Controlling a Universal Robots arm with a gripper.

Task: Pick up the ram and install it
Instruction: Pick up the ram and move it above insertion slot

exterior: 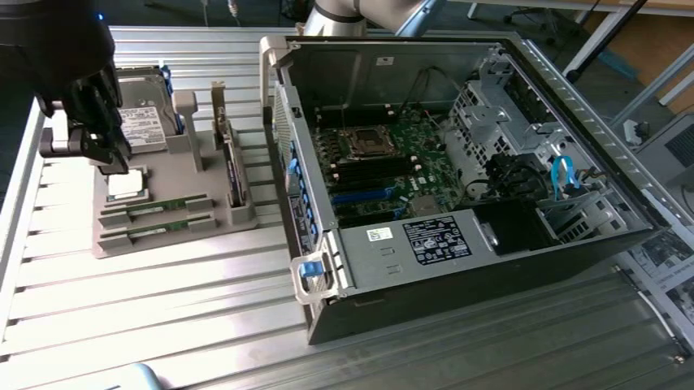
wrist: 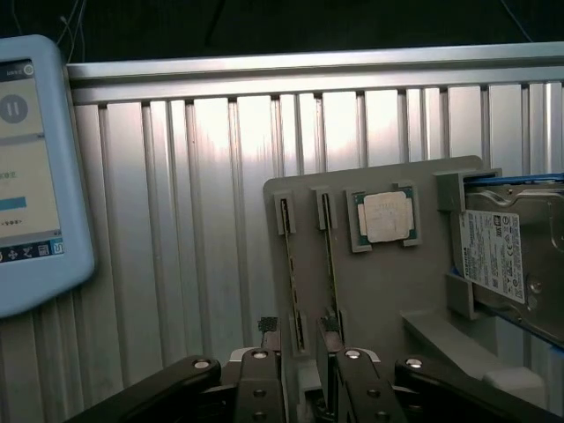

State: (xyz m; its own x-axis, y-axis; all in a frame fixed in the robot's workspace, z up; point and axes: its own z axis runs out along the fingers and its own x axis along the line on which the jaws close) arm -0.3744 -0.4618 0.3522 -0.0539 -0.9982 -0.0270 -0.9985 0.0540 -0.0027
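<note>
Wrist view: your gripper (wrist: 300,339), jaws apart, hovers at the ram (wrist: 291,264) slotted near the grey tray's (wrist: 388,300) edge. It is likely light, stiff and fragile, so grip its flat faces.

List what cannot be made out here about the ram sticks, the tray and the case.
- Wrist view: the ram sticks' near ends, behind the gripper.
- Wrist view: the hard drive, cut off by the picture's edge.
- Exterior view: the memory slots in the case, too small to tell filled from empty.
- Exterior view: the tray's far corner, behind the gripper.
</note>
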